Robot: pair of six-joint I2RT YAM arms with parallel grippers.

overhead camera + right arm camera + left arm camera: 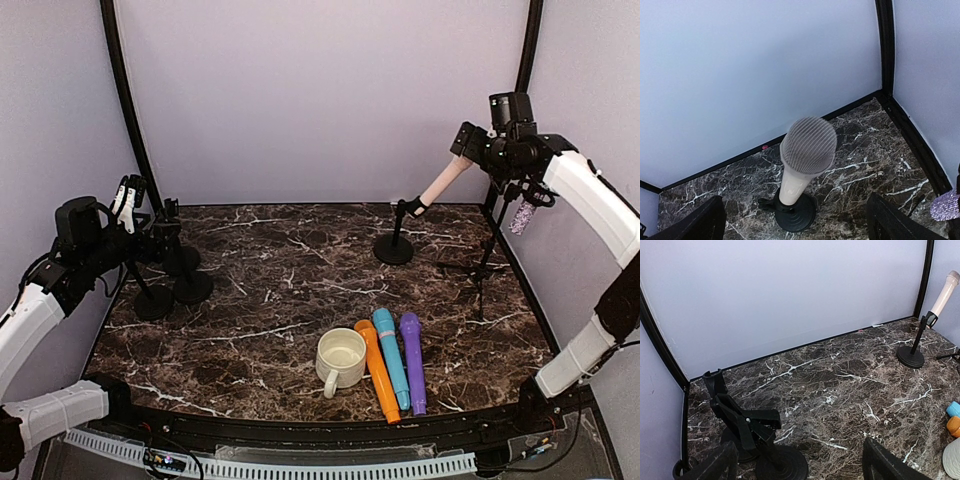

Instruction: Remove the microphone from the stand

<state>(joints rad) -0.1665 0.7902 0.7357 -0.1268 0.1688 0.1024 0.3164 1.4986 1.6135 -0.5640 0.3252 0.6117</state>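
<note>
The beige microphone [807, 150] is sitting tilted in the clip of its round-based stand [393, 248] at the back right of the marble table [270, 280] — its mesh head is pointing up at the right gripper [795, 200], whose fingers are spreading wide on either side without touching it. The left gripper [800, 445] is hanging parted and empty over bare black stands [747, 432] at the far left

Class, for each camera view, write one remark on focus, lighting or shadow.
Top external: soft, even light, only faint shadows on the marble table, all sharp. Left wrist: the empty stands are crisp, the fingers near-black silhouettes at the bottom edge. Right wrist: the microphone head looks slightly soft, close to the lens.
</note>
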